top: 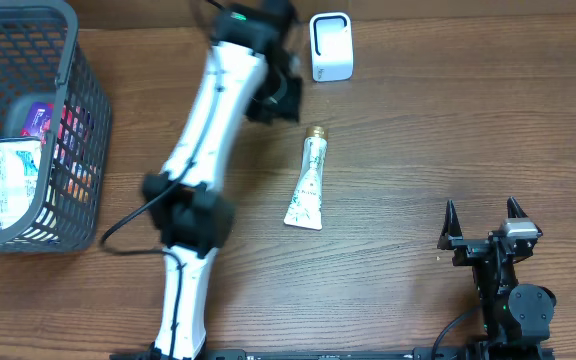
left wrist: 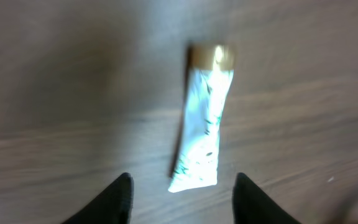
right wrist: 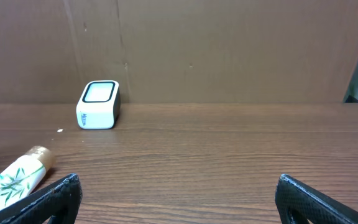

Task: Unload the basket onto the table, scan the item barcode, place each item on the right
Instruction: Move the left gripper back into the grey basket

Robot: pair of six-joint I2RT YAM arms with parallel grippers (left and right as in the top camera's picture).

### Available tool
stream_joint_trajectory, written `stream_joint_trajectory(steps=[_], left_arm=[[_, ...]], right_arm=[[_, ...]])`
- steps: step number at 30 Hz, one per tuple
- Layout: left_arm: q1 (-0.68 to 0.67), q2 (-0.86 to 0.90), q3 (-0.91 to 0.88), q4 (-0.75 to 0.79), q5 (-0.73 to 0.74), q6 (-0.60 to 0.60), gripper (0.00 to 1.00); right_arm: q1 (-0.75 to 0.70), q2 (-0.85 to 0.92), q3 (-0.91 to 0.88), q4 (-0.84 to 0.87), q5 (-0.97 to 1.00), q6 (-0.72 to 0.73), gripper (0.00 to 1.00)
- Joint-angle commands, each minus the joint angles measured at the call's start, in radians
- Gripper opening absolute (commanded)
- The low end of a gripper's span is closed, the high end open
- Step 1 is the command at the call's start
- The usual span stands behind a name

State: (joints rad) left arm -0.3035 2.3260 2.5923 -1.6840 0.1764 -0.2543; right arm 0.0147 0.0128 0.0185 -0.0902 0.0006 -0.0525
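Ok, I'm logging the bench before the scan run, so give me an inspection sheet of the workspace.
Surface: wooden table, brown grain.
Job's things: white tube with gold cap lying flat mid-table; white scanner upright near the far edge.
Clutter: grey basket at left, holding packets.
Grippers: left gripper open, empty, near the tube; right gripper open, empty, parked.
Cables: black cable looping beside the left arm.
Surroundings: brown panel wall behind the table.
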Motion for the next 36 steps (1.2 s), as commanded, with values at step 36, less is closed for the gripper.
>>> stream_joint_trajectory(steps=[36], left_arm=[[0.910,0.018,0.104,0.172,-0.364,-0.198,0.91]], right_arm=[[0.004,-0.010,-0.011,0.007,0.006,-0.005,1.00]])
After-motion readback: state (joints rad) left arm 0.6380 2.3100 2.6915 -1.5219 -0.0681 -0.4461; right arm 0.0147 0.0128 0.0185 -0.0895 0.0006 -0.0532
